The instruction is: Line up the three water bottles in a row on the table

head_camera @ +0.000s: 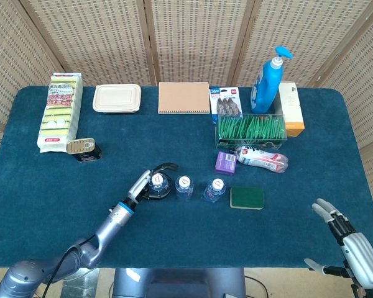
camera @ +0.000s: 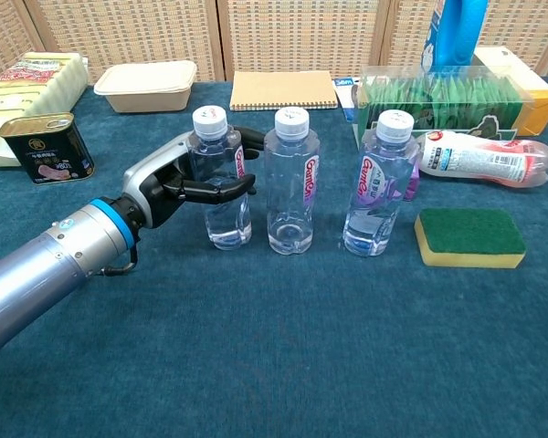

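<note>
The left hand [camera: 178, 182] had its fingers loosely curled around the left bottle [camera: 221, 178], which stood upright right inside its grasp; the middle bottle [camera: 291, 181] sat just past its fingertips, and the right bottle [camera: 381, 182] stood further out. The right hand [head_camera: 351, 243] was open, far off.

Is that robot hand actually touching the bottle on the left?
Touching. In the chest view the left hand has dark fingers lying across the front of the left bottle, with no gap visible between them.

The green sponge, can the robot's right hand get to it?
Probably yes. The right hand is open and holds nothing, and bare table lies between it and the green sponge, with nothing in the way.
</note>
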`<action>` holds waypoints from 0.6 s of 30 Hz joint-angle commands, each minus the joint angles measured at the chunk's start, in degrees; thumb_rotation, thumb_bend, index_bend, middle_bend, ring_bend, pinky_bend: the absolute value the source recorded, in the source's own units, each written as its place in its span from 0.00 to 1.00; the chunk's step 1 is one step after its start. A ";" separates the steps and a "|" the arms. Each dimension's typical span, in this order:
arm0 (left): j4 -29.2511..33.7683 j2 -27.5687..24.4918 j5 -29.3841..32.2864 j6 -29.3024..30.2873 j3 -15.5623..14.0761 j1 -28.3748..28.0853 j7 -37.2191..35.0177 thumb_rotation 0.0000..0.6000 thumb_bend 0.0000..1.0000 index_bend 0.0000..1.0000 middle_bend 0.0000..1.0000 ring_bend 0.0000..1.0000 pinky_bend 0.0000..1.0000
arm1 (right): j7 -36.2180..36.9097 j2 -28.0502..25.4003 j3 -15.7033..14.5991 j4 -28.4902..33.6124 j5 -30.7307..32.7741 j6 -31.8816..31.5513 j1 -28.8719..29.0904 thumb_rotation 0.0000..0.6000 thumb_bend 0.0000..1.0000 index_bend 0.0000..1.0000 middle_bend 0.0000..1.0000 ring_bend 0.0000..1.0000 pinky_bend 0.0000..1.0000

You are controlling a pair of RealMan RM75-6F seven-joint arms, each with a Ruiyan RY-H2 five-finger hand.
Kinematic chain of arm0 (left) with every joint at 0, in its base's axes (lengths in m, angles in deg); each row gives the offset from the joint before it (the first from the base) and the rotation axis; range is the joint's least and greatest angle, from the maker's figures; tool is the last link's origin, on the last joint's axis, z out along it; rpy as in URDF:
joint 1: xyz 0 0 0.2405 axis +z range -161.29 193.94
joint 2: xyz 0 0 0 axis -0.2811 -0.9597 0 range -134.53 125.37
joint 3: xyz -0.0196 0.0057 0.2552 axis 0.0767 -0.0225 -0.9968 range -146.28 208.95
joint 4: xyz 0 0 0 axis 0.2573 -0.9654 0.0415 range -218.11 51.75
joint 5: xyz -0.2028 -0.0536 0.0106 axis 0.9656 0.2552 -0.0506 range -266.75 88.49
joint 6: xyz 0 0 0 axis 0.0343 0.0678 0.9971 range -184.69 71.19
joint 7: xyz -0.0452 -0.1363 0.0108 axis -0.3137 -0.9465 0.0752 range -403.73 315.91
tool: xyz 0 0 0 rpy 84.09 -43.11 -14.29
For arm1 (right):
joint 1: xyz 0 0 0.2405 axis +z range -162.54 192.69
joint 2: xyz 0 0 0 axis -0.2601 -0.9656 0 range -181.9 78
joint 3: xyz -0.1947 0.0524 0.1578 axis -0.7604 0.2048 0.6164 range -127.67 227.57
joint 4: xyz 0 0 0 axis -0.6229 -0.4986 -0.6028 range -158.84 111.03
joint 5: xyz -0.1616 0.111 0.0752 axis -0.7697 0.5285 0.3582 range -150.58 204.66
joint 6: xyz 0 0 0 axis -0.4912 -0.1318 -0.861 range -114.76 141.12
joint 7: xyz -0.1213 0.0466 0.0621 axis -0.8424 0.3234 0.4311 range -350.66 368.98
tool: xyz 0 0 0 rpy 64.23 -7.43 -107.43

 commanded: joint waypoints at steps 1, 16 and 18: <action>-0.11 0.02 -0.06 -0.06 -0.13 -0.07 -0.46 1.00 0.35 0.18 0.15 0.08 0.27 | -0.08 -0.02 -0.02 0.06 -0.09 -0.05 -0.04 1.00 0.00 0.05 0.03 0.00 0.10; 3.11 -3.88 -1.28 2.26 -2.11 1.63 -0.60 1.00 0.19 0.00 0.00 0.00 0.14 | -0.19 -0.25 -0.22 0.23 -0.68 -0.37 -0.18 1.00 0.00 0.05 0.03 0.00 0.10; 5.74 -6.25 -2.02 2.91 -3.06 2.17 -0.62 1.00 0.18 0.00 0.00 0.00 0.12 | -0.40 -0.24 -0.32 0.33 -0.99 -0.43 -0.22 1.00 0.00 0.05 0.03 0.00 0.09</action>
